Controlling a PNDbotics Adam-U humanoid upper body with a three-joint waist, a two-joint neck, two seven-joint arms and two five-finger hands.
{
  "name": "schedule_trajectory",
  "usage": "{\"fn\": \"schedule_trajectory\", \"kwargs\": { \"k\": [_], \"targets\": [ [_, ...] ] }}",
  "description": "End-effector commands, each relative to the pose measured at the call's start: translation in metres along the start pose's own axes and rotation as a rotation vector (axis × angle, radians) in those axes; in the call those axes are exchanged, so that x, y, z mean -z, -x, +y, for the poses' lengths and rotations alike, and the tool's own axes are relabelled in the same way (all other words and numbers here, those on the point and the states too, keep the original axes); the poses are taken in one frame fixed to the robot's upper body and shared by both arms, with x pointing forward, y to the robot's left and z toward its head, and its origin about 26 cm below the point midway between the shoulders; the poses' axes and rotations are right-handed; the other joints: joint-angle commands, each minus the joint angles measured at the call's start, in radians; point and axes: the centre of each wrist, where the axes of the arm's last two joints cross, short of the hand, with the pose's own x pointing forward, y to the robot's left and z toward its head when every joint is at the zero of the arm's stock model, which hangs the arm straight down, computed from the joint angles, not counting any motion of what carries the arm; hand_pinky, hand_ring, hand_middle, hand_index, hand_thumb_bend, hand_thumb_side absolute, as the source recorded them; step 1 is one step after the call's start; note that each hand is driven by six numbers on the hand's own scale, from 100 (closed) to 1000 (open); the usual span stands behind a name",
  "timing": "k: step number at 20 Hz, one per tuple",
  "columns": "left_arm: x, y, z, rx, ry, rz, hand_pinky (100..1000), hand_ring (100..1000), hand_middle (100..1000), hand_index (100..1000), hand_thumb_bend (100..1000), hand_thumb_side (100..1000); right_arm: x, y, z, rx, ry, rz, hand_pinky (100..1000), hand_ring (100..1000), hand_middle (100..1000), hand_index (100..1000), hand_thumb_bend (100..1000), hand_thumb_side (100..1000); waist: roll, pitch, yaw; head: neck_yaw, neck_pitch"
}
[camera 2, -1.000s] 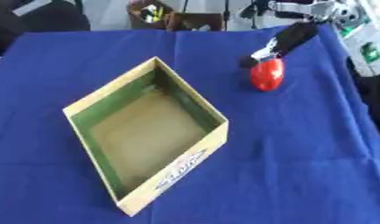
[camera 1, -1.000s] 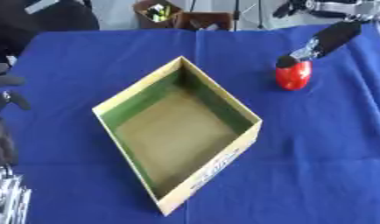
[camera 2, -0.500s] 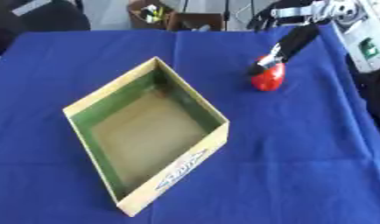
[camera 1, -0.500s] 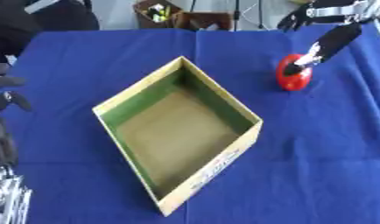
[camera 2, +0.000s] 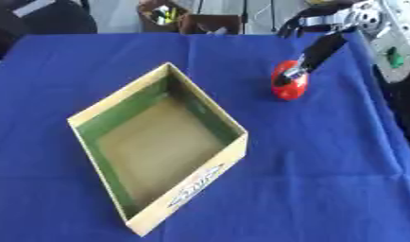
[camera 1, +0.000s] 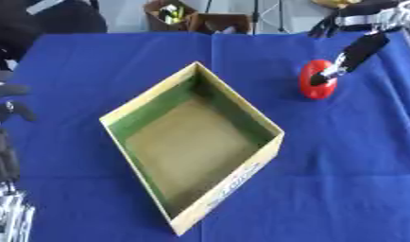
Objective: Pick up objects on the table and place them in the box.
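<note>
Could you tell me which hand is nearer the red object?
Right. The right hand has a finger above the red object; the left hand sits at the table's far left edge.

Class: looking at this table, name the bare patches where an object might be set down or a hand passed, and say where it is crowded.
Bare blue cloth lies between the box and the table's near right edge, and between the box and the far edge. The box's floor is bare too. It is crowded at the far right, where the right hand hovers over the red object, and at the left edge beside the left hand.
</note>
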Motion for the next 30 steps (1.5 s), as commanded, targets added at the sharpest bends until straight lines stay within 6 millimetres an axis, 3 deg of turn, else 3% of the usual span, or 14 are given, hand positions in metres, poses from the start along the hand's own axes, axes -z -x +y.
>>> {"fn": "schedule_trajectory", "kwargs": {
  "k": [1,14,30],
  "targets": [
    [0.005,-0.006,0.000,-0.006,0.008,-0.031,279,535,583,701,100,937,-0.004,0.004,-0.010,-0.032,0.022,0.045,915,895,879,957,739,614,-0.001,-0.014,0.003,-0.003,-0.011],
    [0.003,-0.006,-0.002,-0.011,0.010,-0.028,276,534,584,701,100,937,0.015,0.011,0.006,-0.016,-0.030,0.110,911,897,875,958,702,608,0.008,0.004,0.005,-0.017,-0.024],
    [0.003,-0.006,-0.003,-0.017,0.016,-0.029,277,534,586,700,100,941,0.024,0.015,0.015,0.012,-0.030,0.158,883,865,822,939,622,640,0.009,0.018,0.006,-0.024,-0.028]
  ]
}}
